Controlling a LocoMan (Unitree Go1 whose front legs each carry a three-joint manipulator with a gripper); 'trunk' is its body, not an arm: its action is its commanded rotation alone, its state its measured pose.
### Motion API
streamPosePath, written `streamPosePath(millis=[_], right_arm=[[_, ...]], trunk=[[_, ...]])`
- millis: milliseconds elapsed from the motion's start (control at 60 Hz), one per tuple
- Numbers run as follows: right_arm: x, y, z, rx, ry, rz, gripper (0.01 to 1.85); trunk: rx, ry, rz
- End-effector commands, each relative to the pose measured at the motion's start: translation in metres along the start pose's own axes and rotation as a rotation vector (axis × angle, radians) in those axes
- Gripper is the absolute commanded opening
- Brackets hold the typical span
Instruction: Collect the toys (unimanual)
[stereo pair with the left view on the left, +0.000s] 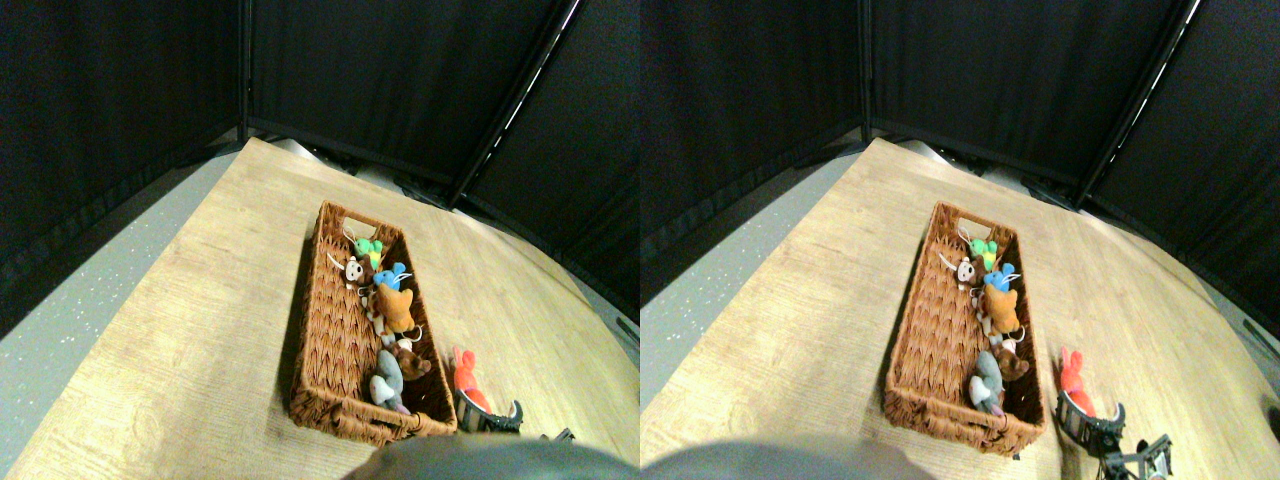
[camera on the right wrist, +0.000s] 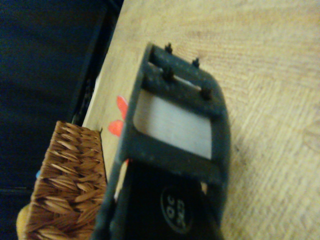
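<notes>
A small red plush toy (stereo pair with the left view on the left: 465, 378) lies on the wooden table (stereo pair with the left view on the left: 150, 340), just right of the basket (stereo pair with the left view on the left: 335, 330). The gripper (stereo pair with the left view on the left: 490, 418) is at its near end; whether it grips cannot be told.

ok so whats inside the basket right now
Inside the basket lie plush toys: green, white, blue, orange, brown and grey. Anything beneath them is hidden. The red toy lies outside.
</notes>
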Motion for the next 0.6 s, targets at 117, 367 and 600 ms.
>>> streamPosePath(millis=[117, 367, 600], right_arm=[[0.014, -0.004, 0.002, 0.029, -0.035, -0.008, 0.78], [0.025, -0.002, 0.003, -0.001, -0.049, 0.022, 0.44], [0.027, 0.021, 0.001, 0.023, -0.137, 0.04, 0.11]], trunk=[[-0.012, 0.022, 0.013], [-0.023, 0.021, 0.024], [-0.022, 0.014, 0.02]])
